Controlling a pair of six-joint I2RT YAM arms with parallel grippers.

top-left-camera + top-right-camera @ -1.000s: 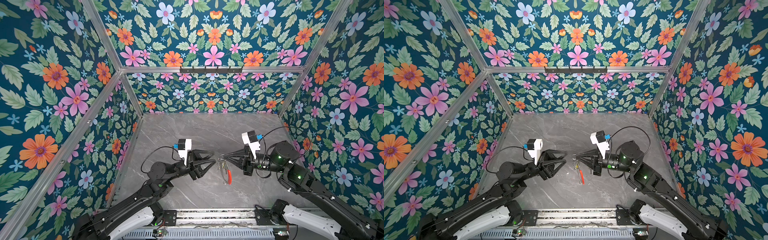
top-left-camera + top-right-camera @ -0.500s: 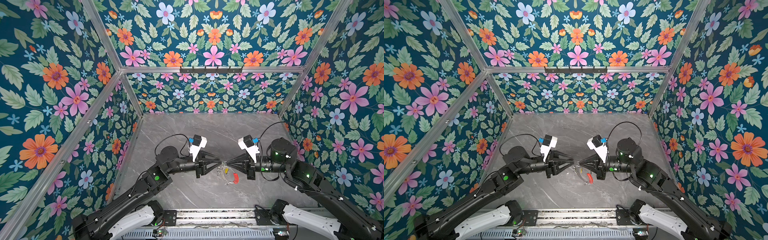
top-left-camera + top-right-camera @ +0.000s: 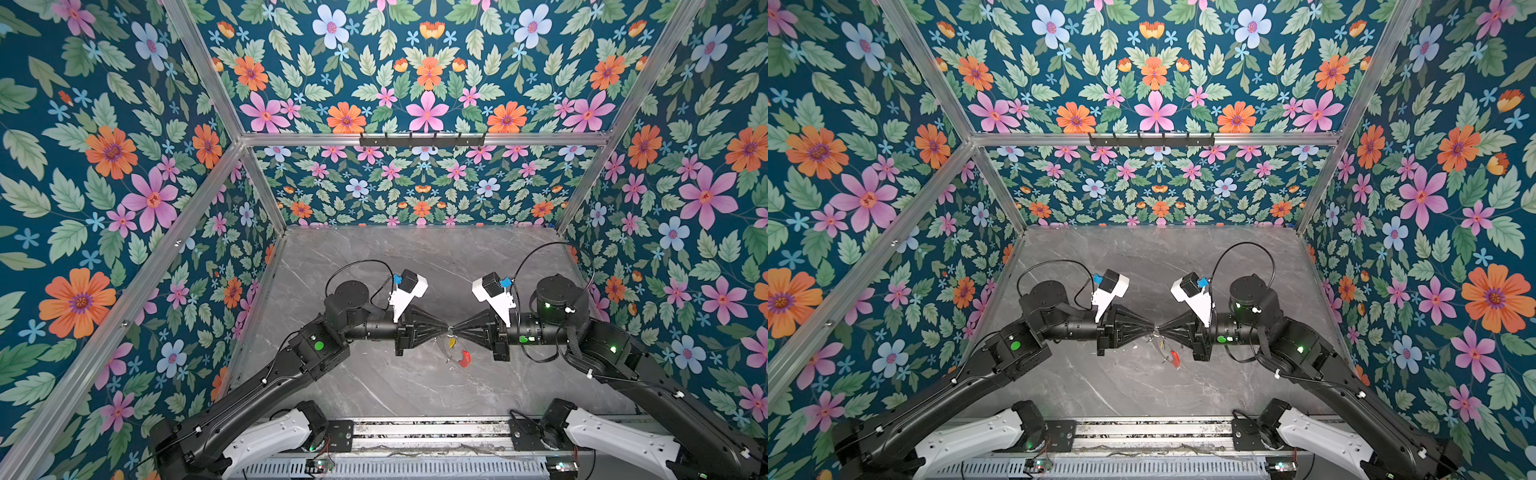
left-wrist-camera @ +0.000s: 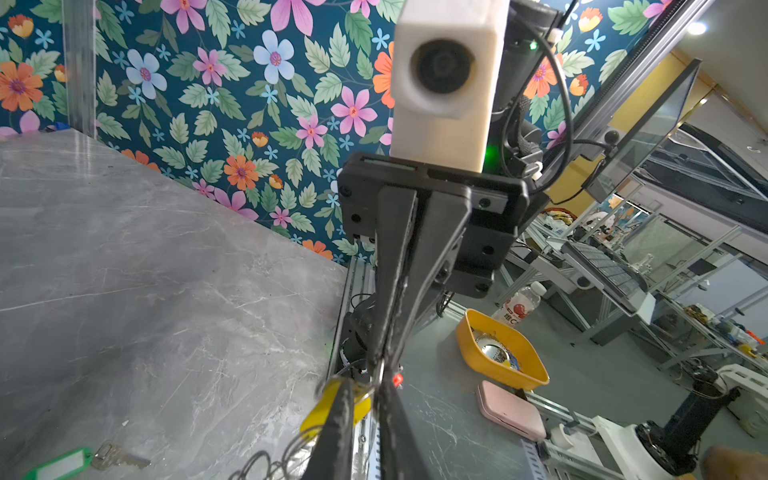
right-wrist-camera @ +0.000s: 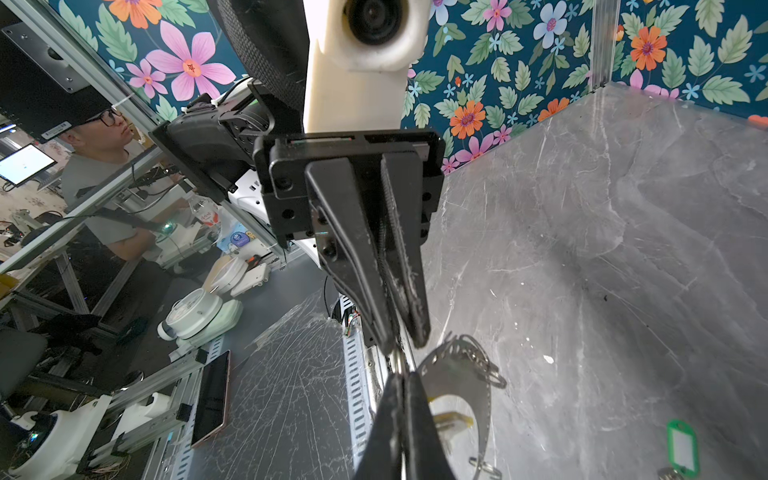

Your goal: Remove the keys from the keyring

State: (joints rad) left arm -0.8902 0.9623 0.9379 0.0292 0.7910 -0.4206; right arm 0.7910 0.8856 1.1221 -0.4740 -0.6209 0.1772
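Note:
Both grippers meet tip to tip above the middle of the grey table. My right gripper [image 3: 456, 329] [image 5: 402, 392] is shut on the keyring [image 5: 482, 399], a thin grey hoop hanging beneath the tips with its red sleeve [image 3: 464, 358] lowest. My left gripper [image 3: 444, 330] [image 4: 376, 384] is nearly shut, its fingers pinching a thin small loop next to the yellow tag [image 4: 326, 405] [image 5: 451, 419]; that tag's key is hidden. The green-tagged key [image 4: 118, 457], tag [image 5: 681, 444], lies loose on the table, apart from the hoop.
Floral walls close in the table [image 3: 374, 270] on three sides, with a black hook rail [image 3: 422, 139] on the back one. Beyond the front rail are a yellow bowl [image 4: 500, 357], a pink case [image 4: 511, 411], a phone [image 5: 212, 399] and a seated person [image 5: 108, 166].
My left arm has reached right to the right gripper's tips and its jaws have closed from half open. The right gripper and hoop shifted slightly.

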